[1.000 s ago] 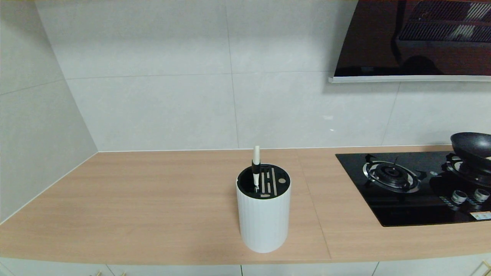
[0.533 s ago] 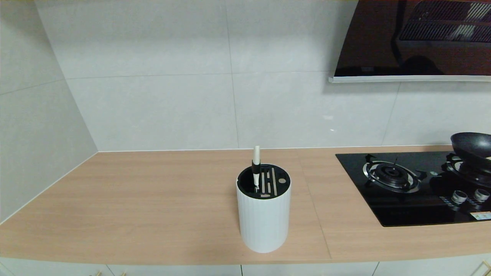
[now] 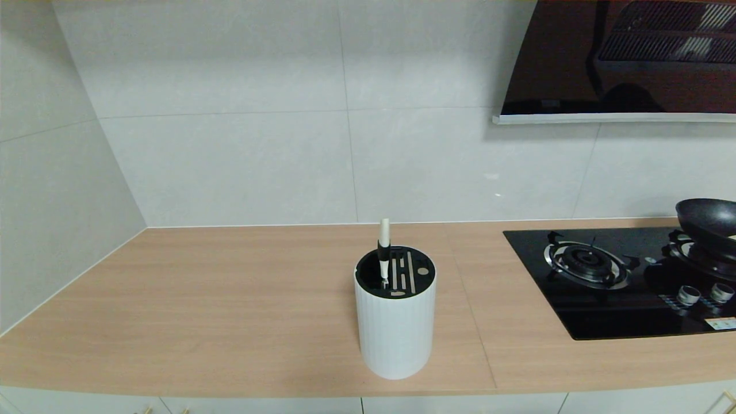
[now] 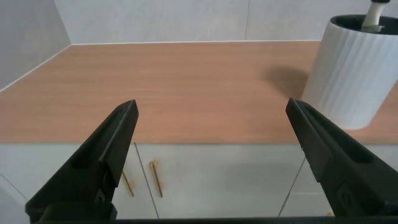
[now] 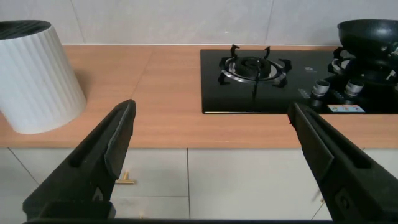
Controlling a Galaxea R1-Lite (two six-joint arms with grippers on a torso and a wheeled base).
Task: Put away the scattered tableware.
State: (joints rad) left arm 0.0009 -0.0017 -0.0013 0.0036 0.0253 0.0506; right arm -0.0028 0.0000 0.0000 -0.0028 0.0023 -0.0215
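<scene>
Left end effector (image 4: 210,109) and right end effector (image 5: 211,107) both gape wide before the bench (image 3: 230,299), one utensil (image 3: 383,247) upright in the white holder (image 3: 395,328).

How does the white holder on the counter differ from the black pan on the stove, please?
Colour: the holder is white with a ribbed wall; the pan is black and smooth.
Shape: the holder is a tall upright cylinder; the pan is wide and shallow.
Place: the holder stands on the wooden counter; the pan sits on the stove, over a burner.
Both are round.
</scene>
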